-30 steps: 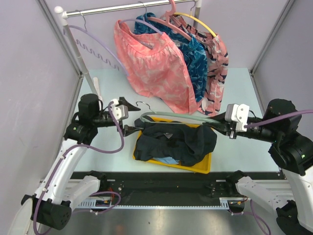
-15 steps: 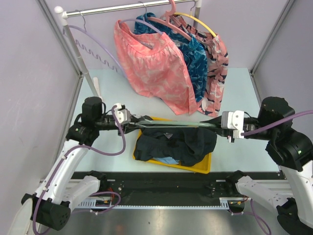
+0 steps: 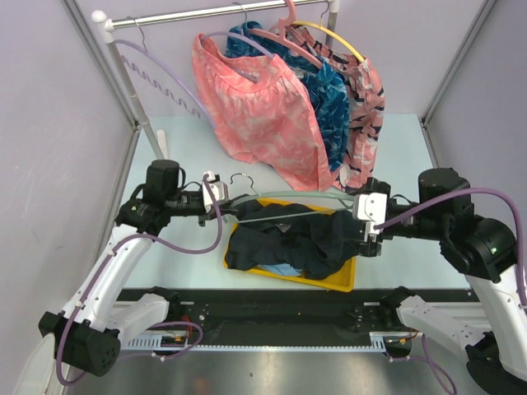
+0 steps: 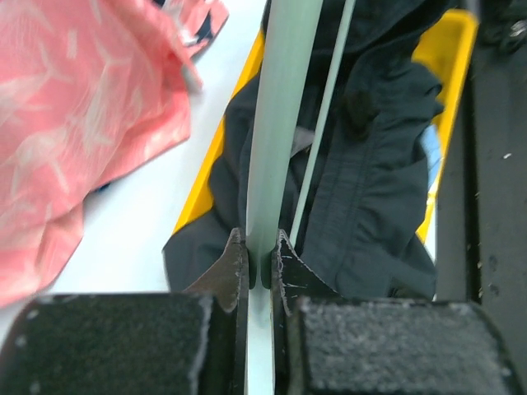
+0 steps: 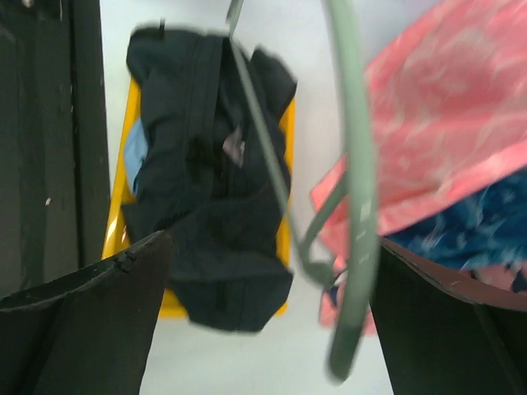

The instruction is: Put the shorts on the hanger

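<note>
I'm finding the hanger (image 4: 284,123) barring descent onto the shorts (image 3: 288,239); hanging garments (image 3: 255,99) are crowding the surface's (image 3: 403,164) far edge, its right edge lying open.

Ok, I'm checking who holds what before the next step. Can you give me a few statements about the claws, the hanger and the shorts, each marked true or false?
1. The left claw is clamped on the hanger. True.
2. The right claw is shut on the hanger. False: its jaws stand wide apart, with the hanger between them.
3. The shorts are draped over the hanger. False: they lie heaped in the yellow tray, below the hanger.
4. A pink garment hangs from the rail at the back. True.
</note>
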Controlling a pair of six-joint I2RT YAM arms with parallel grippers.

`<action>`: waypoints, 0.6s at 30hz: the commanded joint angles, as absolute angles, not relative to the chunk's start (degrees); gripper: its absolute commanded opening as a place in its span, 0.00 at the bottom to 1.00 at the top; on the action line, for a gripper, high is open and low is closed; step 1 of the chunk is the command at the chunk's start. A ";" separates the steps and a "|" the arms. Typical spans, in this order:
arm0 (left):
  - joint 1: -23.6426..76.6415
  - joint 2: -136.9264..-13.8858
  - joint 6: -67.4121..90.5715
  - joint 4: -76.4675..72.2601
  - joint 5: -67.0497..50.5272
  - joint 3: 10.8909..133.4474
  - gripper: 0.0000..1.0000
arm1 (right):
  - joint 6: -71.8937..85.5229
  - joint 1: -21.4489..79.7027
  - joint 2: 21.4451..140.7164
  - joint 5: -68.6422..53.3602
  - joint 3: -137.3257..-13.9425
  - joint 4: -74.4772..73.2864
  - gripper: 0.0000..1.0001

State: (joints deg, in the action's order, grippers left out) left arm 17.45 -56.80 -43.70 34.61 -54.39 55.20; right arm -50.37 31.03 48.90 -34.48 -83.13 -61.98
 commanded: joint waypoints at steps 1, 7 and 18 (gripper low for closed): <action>17.40 -57.74 -48.60 38.58 -49.40 61.07 0.00 | -52.83 31.29 48.86 -26.46 -85.69 -72.94 1.00; 17.58 -58.98 -55.88 43.32 -44.39 64.25 0.00 | -43.87 30.50 53.35 -20.83 -91.23 -77.70 1.00; 29.51 -65.12 -61.98 50.71 -32.26 75.65 0.00 | -31.12 33.74 66.34 -28.04 -97.29 -70.06 0.97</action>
State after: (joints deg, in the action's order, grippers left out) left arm 25.32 -63.11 -61.10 48.99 -34.54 68.66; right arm -37.65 31.22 61.10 -25.54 -95.11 -74.91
